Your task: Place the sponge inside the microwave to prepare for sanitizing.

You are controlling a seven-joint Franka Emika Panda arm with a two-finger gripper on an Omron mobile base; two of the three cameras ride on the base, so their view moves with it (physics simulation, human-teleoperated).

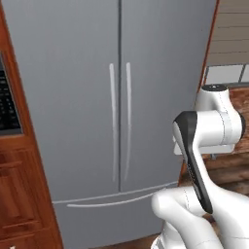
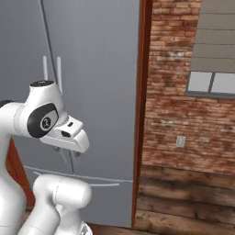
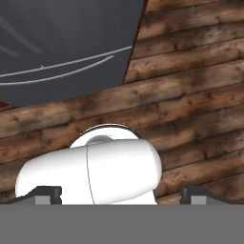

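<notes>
Arm parked folded in front of grey fridge point(image 1: 97, 97), gripper point(image 2: 66, 153) pointed down at wooden floor point(image 3: 190, 95). Fingers point(image 3: 47, 193) spread wide apart, nothing gripped between them. Brick wall point(image 2: 170, 92) and window point(image 2: 213, 82) seen right of fridge. Dark keypad panel point(image 1: 7, 102) spotted at far left edge, set in wood cabinet point(image 1: 19, 194) — can't tell if that's microwave.
</notes>
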